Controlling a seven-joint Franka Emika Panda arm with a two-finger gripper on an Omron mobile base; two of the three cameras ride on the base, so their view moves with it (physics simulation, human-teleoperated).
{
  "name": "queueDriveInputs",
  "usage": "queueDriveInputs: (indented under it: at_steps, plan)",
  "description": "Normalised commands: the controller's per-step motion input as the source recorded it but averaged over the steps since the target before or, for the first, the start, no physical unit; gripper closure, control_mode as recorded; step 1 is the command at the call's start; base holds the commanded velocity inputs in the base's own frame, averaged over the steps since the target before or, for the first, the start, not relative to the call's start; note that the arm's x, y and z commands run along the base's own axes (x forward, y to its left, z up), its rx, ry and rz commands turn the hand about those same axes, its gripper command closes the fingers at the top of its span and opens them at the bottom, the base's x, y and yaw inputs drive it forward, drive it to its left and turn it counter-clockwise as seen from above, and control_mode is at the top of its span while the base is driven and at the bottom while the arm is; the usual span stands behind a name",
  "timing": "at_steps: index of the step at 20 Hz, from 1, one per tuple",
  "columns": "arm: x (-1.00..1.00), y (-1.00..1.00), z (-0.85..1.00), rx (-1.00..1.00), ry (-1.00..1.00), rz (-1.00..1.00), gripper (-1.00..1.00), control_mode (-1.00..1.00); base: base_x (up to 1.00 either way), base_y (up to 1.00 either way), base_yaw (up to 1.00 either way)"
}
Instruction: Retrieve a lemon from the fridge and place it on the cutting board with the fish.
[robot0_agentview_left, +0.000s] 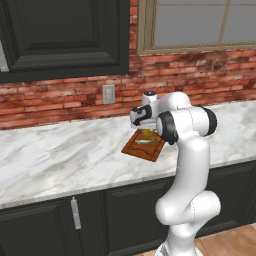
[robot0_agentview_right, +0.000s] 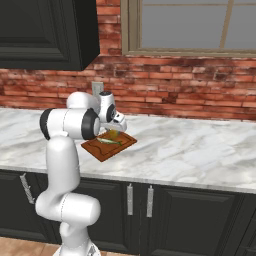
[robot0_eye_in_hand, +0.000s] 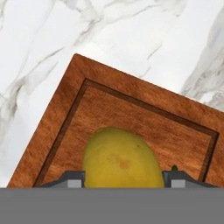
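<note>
Lemon (robot0_eye_in_hand: 121, 158) sits clamped between the two fingers (robot0_eye_in_hand: 123, 178), which stand part open at its width, one dark tip against each side. Directly beyond the fingers lies the cutting board (robot0_eye_in_hand: 65, 118), flat on the marble counter (robot0_eye_in_hand: 39, 48), with the lemon hanging over the board's recessed inner panel. In both base views the yellow fruit (robot0_agentview_left: 148, 134) (robot0_agentview_right: 113, 133) shows just under the hand, above the board (robot0_agentview_left: 136, 148) (robot0_agentview_right: 102, 150). Fish (robot0_agentview_right: 108, 141) lies on the board just below the fingers, beside the lemon.
</note>
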Motion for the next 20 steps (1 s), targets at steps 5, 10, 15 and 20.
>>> queueDriveInputs:
  at_steps: [5, 10, 15, 20]
  plan:
    - [-0.05, 0.00, -0.04, 0.00, 0.00, -0.01, 1.00, -1.00, 0.00, 0.00, 0.00]
    - [0.00, 0.00, 0.00, 0.00, 0.00, 0.00, -1.00, -1.00, 0.00, 0.00, 0.00]
    - [0.00, 0.00, 0.00, 0.00, 0.00, 0.00, -1.00, -1.00, 0.00, 0.00, 0.00]
    - [0.00, 0.00, 0.00, 0.00, 0.00, 0.00, -1.00, -1.00, 0.00, 0.00, 0.00]
